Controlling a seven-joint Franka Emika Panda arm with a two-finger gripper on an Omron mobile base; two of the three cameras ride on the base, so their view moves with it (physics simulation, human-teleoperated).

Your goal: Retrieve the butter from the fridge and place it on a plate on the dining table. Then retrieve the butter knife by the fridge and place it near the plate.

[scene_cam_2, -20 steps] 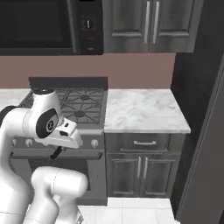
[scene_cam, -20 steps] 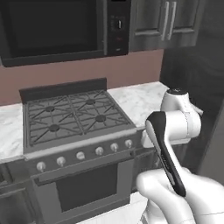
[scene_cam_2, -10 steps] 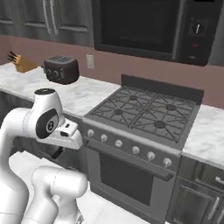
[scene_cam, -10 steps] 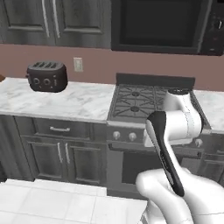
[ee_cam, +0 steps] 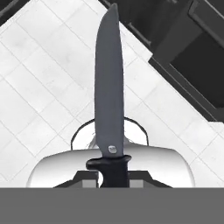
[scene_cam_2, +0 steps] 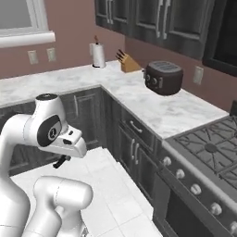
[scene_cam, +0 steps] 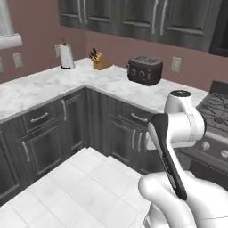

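In the hand view, my gripper [ee_cam: 113, 174] is shut on the black handle of the butter knife [ee_cam: 108, 87]. Its long dark-grey blade points straight away from the hand, over white floor tiles and dark cabinet fronts. In the right base view, the hand hangs low beside the robot's body, and the gripper [scene_cam_2: 60, 161] shows as a small dark shape under it. The butter, the fridge, the plate and the dining table are out of view.
An L-shaped marble counter [scene_cam: 44, 89] over dark cabinets wraps the corner ahead. It carries a toaster [scene_cam_2: 163, 77], a knife block [scene_cam: 100, 60] and a paper towel roll [scene_cam: 67, 55]. A stove [scene_cam_2: 208, 152] stands at the right. White tiled floor [scene_cam: 80, 178] lies open in front.
The whole picture has swung: the base has turned from facing the stove towards the corner counter on its left. The arm holds its pose and the knife stays in the grip.
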